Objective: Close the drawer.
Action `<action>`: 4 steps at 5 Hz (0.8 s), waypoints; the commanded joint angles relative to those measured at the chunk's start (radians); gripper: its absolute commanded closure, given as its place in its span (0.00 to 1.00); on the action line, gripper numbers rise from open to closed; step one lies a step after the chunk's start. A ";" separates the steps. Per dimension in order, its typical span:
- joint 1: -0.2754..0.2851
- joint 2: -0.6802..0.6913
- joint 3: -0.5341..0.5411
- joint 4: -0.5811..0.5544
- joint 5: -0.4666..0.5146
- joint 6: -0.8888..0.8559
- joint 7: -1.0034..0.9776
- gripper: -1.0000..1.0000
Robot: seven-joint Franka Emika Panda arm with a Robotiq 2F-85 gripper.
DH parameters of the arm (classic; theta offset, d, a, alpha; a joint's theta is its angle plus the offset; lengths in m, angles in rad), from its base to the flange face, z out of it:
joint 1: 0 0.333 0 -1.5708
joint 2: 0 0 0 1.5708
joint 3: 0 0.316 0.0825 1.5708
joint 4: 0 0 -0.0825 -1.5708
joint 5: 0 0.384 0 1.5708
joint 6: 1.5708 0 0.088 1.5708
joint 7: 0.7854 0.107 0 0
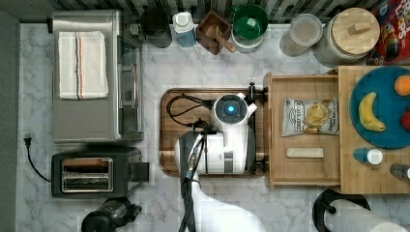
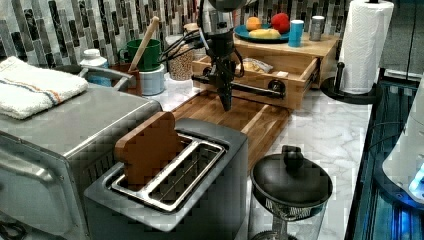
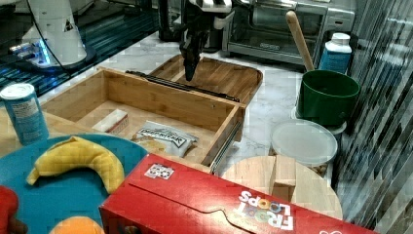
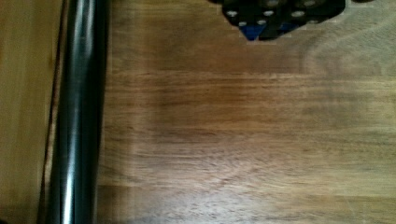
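The drawer [image 1: 302,169] is a light-wood box standing pulled out from under the thick block, toward the top view's left. Inside lie a chip bag [image 1: 309,117] and a white bar [image 1: 304,152]. A black handle bar [image 2: 252,88] runs along the drawer's front [image 3: 165,100]. My gripper [image 2: 226,103] hangs fingers-down over the dark cutting board [image 2: 250,120], just in front of that handle and apart from it. Its fingers are shut on nothing. In the right view the gripper [image 3: 189,75] sits just beyond the handle [image 3: 180,85]. The wrist view has the handle [image 4: 77,116] beside dark wood.
A blue plate [image 1: 382,121] with a banana sits on the block above the drawer. A toaster [image 1: 94,171] and toaster oven [image 1: 94,77] stand at the top view's left. A paper towel roll [image 2: 362,45], green cup [image 1: 250,21] and jars line the edges.
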 commanded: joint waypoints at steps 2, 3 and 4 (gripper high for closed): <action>-0.145 0.028 -0.094 0.126 -0.053 0.046 -0.256 1.00; -0.162 0.026 -0.114 0.143 -0.058 0.048 -0.246 1.00; -0.200 0.063 -0.149 0.198 -0.043 0.045 -0.300 1.00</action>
